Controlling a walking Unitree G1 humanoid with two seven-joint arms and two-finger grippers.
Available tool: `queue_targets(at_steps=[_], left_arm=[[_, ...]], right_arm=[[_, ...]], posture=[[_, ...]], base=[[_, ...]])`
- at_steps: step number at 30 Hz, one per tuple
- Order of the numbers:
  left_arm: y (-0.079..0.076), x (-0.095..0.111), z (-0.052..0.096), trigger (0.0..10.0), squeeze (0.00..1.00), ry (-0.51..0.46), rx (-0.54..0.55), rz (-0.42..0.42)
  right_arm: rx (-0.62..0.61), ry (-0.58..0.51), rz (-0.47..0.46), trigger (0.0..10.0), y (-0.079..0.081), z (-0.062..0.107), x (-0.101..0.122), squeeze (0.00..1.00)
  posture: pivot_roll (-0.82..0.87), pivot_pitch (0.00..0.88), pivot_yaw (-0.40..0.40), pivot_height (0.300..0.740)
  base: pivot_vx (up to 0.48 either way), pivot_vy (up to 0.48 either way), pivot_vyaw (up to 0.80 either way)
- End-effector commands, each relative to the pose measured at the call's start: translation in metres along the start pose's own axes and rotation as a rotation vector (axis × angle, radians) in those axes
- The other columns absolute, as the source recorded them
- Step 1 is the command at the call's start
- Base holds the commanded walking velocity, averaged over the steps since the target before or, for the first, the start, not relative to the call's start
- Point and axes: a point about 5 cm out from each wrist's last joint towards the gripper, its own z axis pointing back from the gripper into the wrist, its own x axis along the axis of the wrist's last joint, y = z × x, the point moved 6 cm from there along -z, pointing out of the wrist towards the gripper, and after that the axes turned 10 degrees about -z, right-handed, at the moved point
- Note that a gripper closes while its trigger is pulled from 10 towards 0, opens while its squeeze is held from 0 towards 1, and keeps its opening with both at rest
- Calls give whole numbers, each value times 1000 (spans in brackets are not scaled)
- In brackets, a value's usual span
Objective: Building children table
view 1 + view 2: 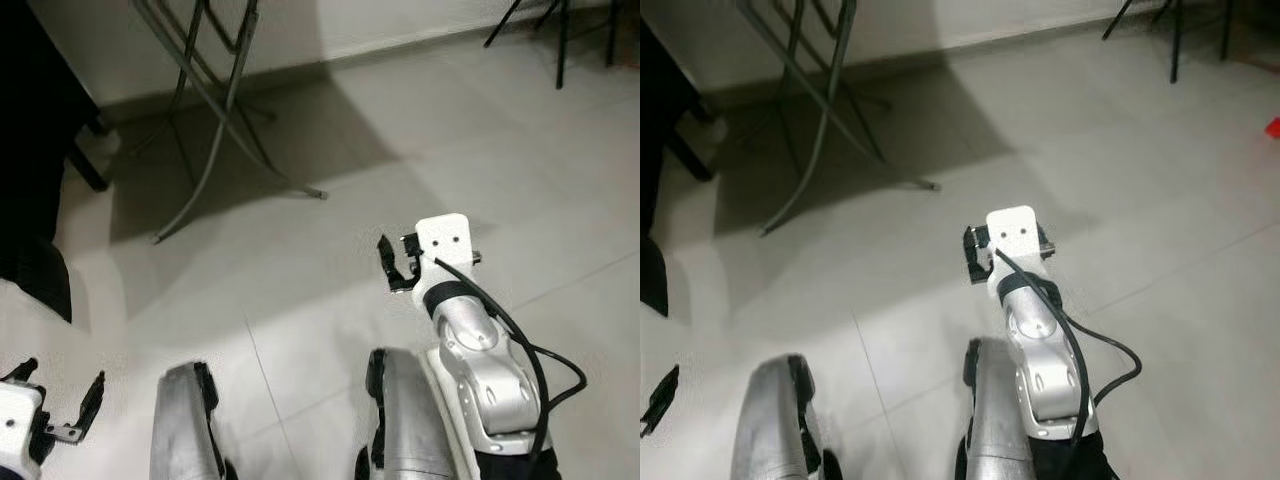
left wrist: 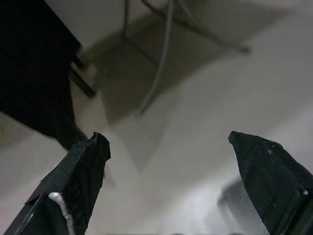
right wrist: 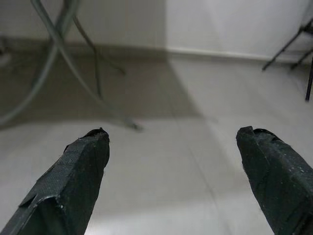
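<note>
Over bare tile floor [image 1: 300,290], both tools hang released: right tool [image 1: 397,262], left tool [image 1: 55,395] partly cropped.

Evenly dim indoor light on a pale tiled floor [image 1: 300,300], with a broad soft shadow spreading from the metal frame [image 1: 215,110] by the wall, and both wrist views soft and slightly blurred.

Pale tiled floor [image 1: 330,290] with thin grout lines. Far left, grey folding metal legs [image 1: 215,130] standing on it near the wall; far right, dark thin stand legs [image 1: 560,40]; small red bit [image 1: 1273,127] at right edge.
</note>
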Motion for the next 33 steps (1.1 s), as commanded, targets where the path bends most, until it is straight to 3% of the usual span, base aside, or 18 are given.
queue_targets(at_steps=[1, 5, 8, 10, 12, 17, 23, 28, 33], left_arm=[[-6, 6, -4, 10000, 0, -12, 1, 46], [-14, 20, -13, 10000, 0, -46, -2, 98], [-29, 30, -23, 10000, 0, -78, -28, 138], [-29, 30, -23, 10000, 0, -78, -28, 138], [-42, 39, -35, 10000, 0, -108, -52, 171], [-54, 47, -49, 10000, 0, -140, -80, 188], [-64, 54, -55, 10000, 0, -162, -110, 182], [-87, 65, -63, 10000, 0, -194, -183, 134], [-92, 68, -67, 10000, 0, -204, -193, 122]], right_arm=[[25, 2, -8, 10000, 4, 0, -5, 0], [42, -12, -11, 10000, 6, 0, -5, 0], [52, -32, -13, 10000, 8, -3, -1, 0], [52, -32, -13, 10000, 8, -3, -1, 0], [79, -60, -17, 10000, 13, -4, 4, 0], [137, -83, -19, 10000, 26, 0, 7, 0], [168, -91, -12, 10000, 32, 3, 6, 0], [213, -120, -3, 10000, 38, 3, 10, 0], [233, -133, -3, 10000, 41, 3, 12, 0]], posture=[[28, 50, -69, 515], [24, 35, -68, 530], [11, 0, -64, 540], [11, 0, -64, 540], [-4, 0, -58, 550], [-17, 0, -52, 565], [-21, 0, -51, 575], [-30, 0, -51, 600], [-26, 0, -53, 620]], base=[[0, 0, 0], [0, 0, 0], [0, 0, 0], [0, 0, 0], [0, 0, 0], [0, 0, 0], [0, 0, 0], [0, 0, 0], [0, 0, 0]])
